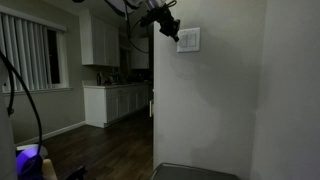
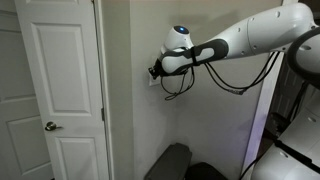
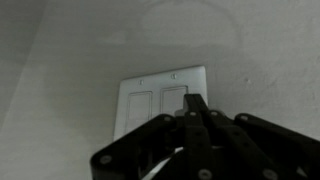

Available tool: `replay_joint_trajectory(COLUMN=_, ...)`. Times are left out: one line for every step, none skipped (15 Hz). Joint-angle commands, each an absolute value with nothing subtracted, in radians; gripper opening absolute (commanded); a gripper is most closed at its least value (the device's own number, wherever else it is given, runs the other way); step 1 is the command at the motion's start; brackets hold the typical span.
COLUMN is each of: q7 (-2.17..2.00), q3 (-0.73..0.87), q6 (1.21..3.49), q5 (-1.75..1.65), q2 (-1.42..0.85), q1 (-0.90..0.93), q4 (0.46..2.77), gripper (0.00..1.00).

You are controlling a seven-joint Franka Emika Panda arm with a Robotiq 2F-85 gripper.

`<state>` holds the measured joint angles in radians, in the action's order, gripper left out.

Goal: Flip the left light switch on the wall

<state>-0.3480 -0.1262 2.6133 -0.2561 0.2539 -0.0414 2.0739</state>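
A small white two-switch plate (image 1: 188,39) sits high on the pale wall (image 1: 210,100). In the wrist view the plate (image 3: 160,85) shows two narrow switches; the left light switch (image 3: 139,108) is uncovered. My gripper (image 3: 195,101) is shut and empty. Its joined fingertips lie over part of the right-hand switch (image 3: 174,96), close to the plate; I cannot tell if they touch. In both exterior views the gripper (image 1: 172,31) (image 2: 155,71) is at the plate. The arm hides part of the plate in the exterior view with the door.
White kitchen cabinets (image 1: 112,100) and a window with blinds (image 1: 30,55) lie beyond the wall's edge. A white panelled door (image 2: 60,90) stands beside the wall. A dark rounded object (image 2: 170,160) sits low in front of the wall. The white arm (image 2: 250,35) reaches in from the side.
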Motion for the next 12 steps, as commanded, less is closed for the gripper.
replay_joint_trajectory(q7=-0.455, q3=-0.164, q6=2.622, q5=-0.365, q2=0.239, q1=-0.094, q4=2.042, gripper=0.0)
replay_joint_trajectory(q7=-0.474, q3=-0.169, q6=2.618, q5=-0.388, q2=0.236, q1=-0.102, q4=2.035, gripper=0.0)
replay_joint_trajectory(q7=-0.493, q3=-0.173, q6=2.615, q5=-0.41, q2=0.232, q1=-0.108, q4=2.028, gripper=0.0)
replay_joint_trajectory(q7=-0.506, q3=-0.176, q6=2.613, q5=-0.427, q2=0.229, q1=-0.112, q4=2.023, gripper=0.0)
replay_joint_trajectory(q7=-0.514, q3=-0.177, q6=2.61, q5=-0.434, q2=0.223, q1=-0.111, q4=2.018, gripper=0.0)
replay_joint_trajectory(q7=-0.521, q3=-0.178, q6=2.608, q5=-0.443, q2=0.218, q1=-0.112, q4=2.014, gripper=0.0)
replay_joint_trajectory(q7=-0.53, q3=-0.179, q6=2.607, q5=-0.453, q2=0.209, q1=-0.112, q4=2.008, gripper=0.0)
replay_joint_trajectory(q7=-0.536, q3=-0.179, q6=2.606, q5=-0.46, q2=0.202, q1=-0.11, q4=2.003, gripper=0.0)
replay_joint_trajectory(q7=-0.544, q3=-0.179, q6=2.608, q5=-0.464, q2=0.193, q1=-0.107, q4=1.995, gripper=0.0)
replay_joint_trajectory(q7=-0.553, q3=-0.179, q6=2.61, q5=-0.473, q2=0.186, q1=-0.107, q4=1.99, gripper=0.0)
replay_joint_trajectory(q7=-0.572, q3=-0.183, q6=2.61, q5=-0.494, q2=0.176, q1=-0.109, q4=1.977, gripper=0.0)
replay_joint_trajectory(q7=-0.588, q3=-0.183, q6=2.607, q5=-0.513, q2=0.169, q1=-0.108, q4=1.968, gripper=0.0)
